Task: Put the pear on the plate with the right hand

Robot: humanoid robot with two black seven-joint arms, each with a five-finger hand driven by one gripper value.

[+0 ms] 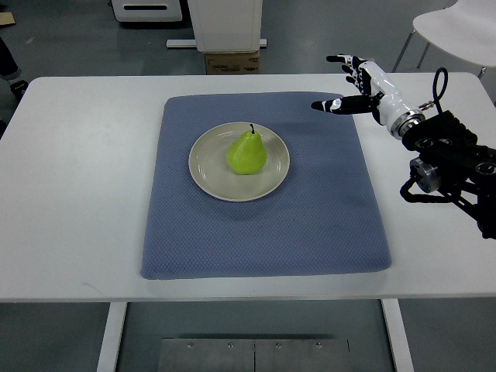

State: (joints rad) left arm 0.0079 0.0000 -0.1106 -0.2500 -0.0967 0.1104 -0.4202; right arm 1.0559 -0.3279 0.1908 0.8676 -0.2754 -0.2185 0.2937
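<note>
One green pear [246,153] stands upright on one plate [210,172], centred on one blue mat [310,225] on the white surface [70,194]. One right robot hand [346,84], at two o'clock, fingers spread, holds nothing.

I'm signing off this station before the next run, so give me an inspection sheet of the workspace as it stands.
Surface: white table with a blue mat laid flat on it.
Job's things: green pear lies on the beige plate, mid-mat.
Clutter: nothing seen on the table.
Hands: right hand open, holding nothing, by the mat's far right corner; left hand not in view.
Cables: black cable loop at the right wrist.
Surroundings: white chair far right, cardboard box beyond the table, grey floor.
</note>
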